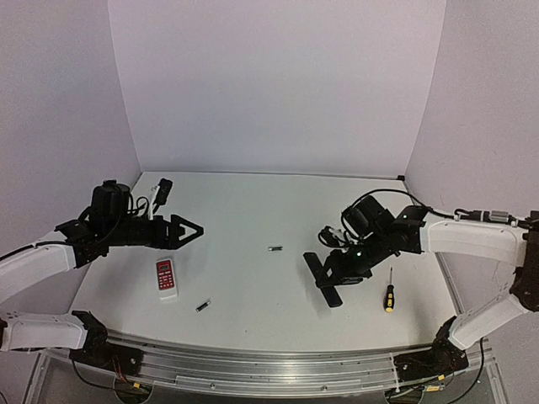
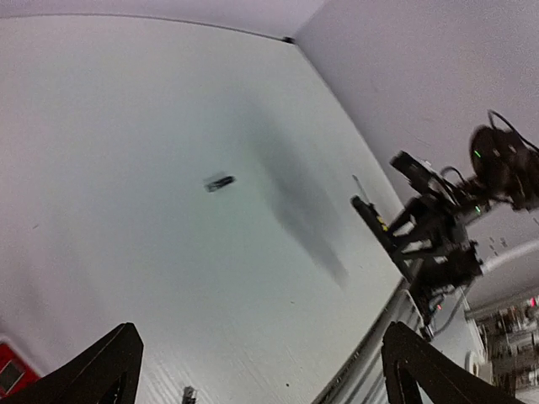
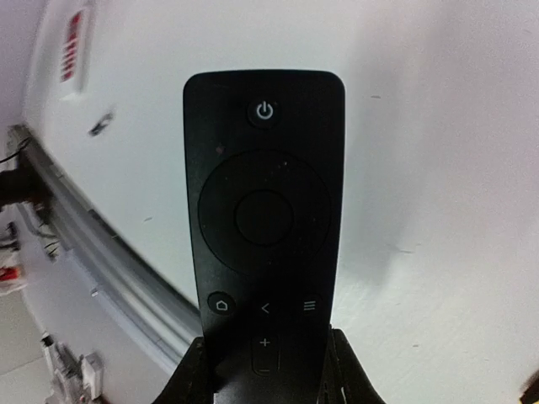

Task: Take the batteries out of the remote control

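Note:
My right gripper (image 3: 268, 358) is shut on the lower end of a black remote control (image 3: 264, 202), its button face towards the wrist camera. From above, that remote (image 1: 322, 279) is held at the right of the table by my right gripper (image 1: 344, 268). One battery (image 1: 274, 248) lies mid-table, and a second battery (image 1: 203, 305) lies near the front edge. Both batteries also appear in the left wrist view (image 2: 220, 182) (image 2: 189, 394). My left gripper (image 1: 194, 229) hovers open and empty at the left, its fingers (image 2: 122, 358) wide apart.
A white remote with a red face (image 1: 166, 278) lies below my left gripper. A yellow-and-black screwdriver (image 1: 389, 293) rests right of the black remote. A small black piece (image 1: 163, 190) sits at the back right. The metal rail (image 1: 269, 366) runs along the front edge.

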Controlling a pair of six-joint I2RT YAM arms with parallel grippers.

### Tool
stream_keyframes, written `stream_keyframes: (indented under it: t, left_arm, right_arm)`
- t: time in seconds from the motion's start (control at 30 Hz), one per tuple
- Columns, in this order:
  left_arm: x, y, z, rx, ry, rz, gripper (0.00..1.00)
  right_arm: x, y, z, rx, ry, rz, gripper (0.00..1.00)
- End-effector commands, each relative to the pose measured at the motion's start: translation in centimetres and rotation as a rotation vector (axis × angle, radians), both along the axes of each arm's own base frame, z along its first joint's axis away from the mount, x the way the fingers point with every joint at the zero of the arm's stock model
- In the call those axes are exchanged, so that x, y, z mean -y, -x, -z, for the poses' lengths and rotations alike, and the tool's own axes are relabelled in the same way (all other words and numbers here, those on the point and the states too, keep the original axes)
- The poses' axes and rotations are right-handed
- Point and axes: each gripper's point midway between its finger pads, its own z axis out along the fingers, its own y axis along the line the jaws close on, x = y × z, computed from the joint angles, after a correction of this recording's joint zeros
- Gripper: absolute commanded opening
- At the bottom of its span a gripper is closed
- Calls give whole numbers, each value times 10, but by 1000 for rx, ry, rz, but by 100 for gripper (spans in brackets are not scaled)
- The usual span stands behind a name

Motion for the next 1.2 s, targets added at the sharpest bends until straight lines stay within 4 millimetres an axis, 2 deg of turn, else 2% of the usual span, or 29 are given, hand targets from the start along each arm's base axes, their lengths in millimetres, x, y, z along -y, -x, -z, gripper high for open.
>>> stream_keyframes:
  t: [0.0,0.1,0.23,0.33,0.5,0.67,1.17]
  left_arm:
    - [47,71,-73,483,235,637,100]
    - [62,90,-84,609,245,804,100]
    - [101,108,-83,744,164,938,100]
    - [125,112,-75,728,143,1032,100]
    - [148,118,-68,698,169,1149,99]
    - [154,128,-69,726,205,1210,92]
    - [155,145,-69,725,264,1262,44]
  right_arm:
    - [-49,47,-78,-178,-364,-248,9]
    - [-61,65,-108,-299,-486,-320,7]
    - [-71,80,-133,-415,-576,-390,7]
    - [-77,87,-146,-449,-609,-438,8]
    - [-90,99,-158,-491,-637,-510,8]
    - [-100,100,-163,-501,-639,-526,7]
    - [-121,91,-173,-470,-679,-525,6]
